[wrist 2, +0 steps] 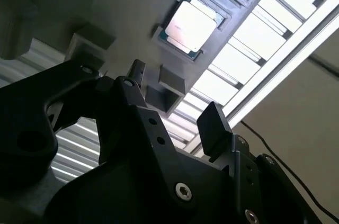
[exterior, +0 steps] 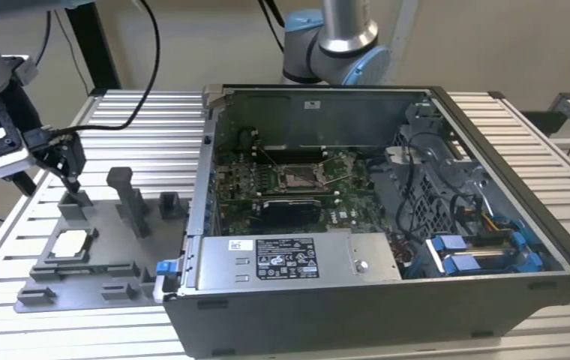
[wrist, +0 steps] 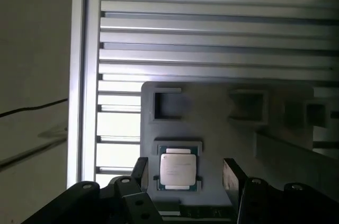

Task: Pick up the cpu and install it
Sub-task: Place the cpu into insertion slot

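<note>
The gripper (exterior: 69,180) hangs wide open and empty over the grey fixture (exterior: 125,264) on the worktop (exterior: 525,135); the cpu (wrist: 178,167) lies flat in its square seat there, framed between the two fingers (wrist: 140,170) in the first wrist view. A clean pick, I judge, calls for a straight, centred descent so both fingers meet opposite edges together, without tilting the chip.

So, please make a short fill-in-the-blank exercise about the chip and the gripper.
1. The fingers of the black gripper are ____.
2. The silver-grey square cpu lies in the grey plastic fixture; the gripper holds ____.
3. The open dark metal computer case stands at the exterior view's ____ of that fixture.
Missing words: open; nothing; right.
</note>
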Controlling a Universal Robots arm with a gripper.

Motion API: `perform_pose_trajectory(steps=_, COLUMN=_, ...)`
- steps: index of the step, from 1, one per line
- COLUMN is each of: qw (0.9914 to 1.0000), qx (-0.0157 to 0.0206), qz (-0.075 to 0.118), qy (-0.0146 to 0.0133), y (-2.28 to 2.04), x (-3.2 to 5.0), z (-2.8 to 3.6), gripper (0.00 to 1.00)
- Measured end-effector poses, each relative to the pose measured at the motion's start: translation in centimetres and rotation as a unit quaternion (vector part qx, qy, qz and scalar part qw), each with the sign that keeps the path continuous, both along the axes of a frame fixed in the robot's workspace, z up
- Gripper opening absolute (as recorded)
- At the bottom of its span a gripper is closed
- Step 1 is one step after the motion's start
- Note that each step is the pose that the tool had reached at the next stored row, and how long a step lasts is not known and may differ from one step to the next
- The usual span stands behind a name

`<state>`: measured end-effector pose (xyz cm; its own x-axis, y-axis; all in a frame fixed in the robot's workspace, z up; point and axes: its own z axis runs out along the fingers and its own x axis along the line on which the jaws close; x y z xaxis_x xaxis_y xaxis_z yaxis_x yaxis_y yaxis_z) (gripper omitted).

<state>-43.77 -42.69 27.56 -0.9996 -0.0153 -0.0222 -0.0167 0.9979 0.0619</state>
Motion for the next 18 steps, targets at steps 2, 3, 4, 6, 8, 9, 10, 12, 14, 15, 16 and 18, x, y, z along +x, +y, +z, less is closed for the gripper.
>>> perform_pose_trajectory(steps=2, qw=1.00000, qx=0.0000, qz=-0.001, qy=0.0000, y=-0.01, x=0.00, z=-0.37, gripper=1.00)
perform_pose_trajectory(steps=3, qw=1.00000, qx=0.0000, qz=-0.001, qy=0.0000, y=-0.02, x=0.00, z=-0.54, gripper=1.00)
perform_pose_trajectory(steps=4, qw=1.00000, qx=0.0000, qz=-0.001, qy=0.0000, y=-0.04, x=0.00, z=-0.73, gripper=1.00)
perform_pose_trajectory(steps=6, qw=1.00000, qx=0.0000, qz=-0.001, qy=0.0000, y=-0.08, x=0.00, z=-1.09, gripper=1.00)
perform_pose_trajectory(steps=8, qw=1.00000, qx=0.0000, qz=-0.001, qy=0.0001, y=-0.11, x=0.00, z=-1.42, gripper=1.00)
perform_pose_trajectory(steps=9, qw=1.00000, qx=0.0000, qz=-0.001, qy=0.0001, y=-0.13, x=0.00, z=-1.55, gripper=1.00)
perform_pose_trajectory(steps=10, qw=1.00000, qx=0.0000, qz=-0.001, qy=0.0001, y=-0.14, x=0.00, z=-1.65, gripper=1.00)
perform_pose_trajectory(steps=12, qw=1.00000, qx=0.0000, qz=-0.001, qy=0.0001, y=-0.17, x=0.00, z=-1.86, gripper=1.00)
perform_pose_trajectory(steps=14, qw=1.00000, qx=0.0000, qz=-0.001, qy=0.0002, y=-0.21, x=0.00, z=-2.11, gripper=1.00)
perform_pose_trajectory(steps=15, qw=1.00000, qx=0.0000, qz=-0.001, qy=0.0002, y=-0.25, x=0.00, z=-2.25, gripper=1.00)
perform_pose_trajectory(steps=16, qw=1.00000, qx=0.0000, qz=-0.001, qy=0.0003, y=-0.31, x=0.00, z=-2.36, gripper=1.00)
perform_pose_trajectory(steps=18, qw=1.00000, qx=0.0000, qz=-0.001, qy=0.0002, y=-0.40, x=0.00, z=-2.63, gripper=1.00)
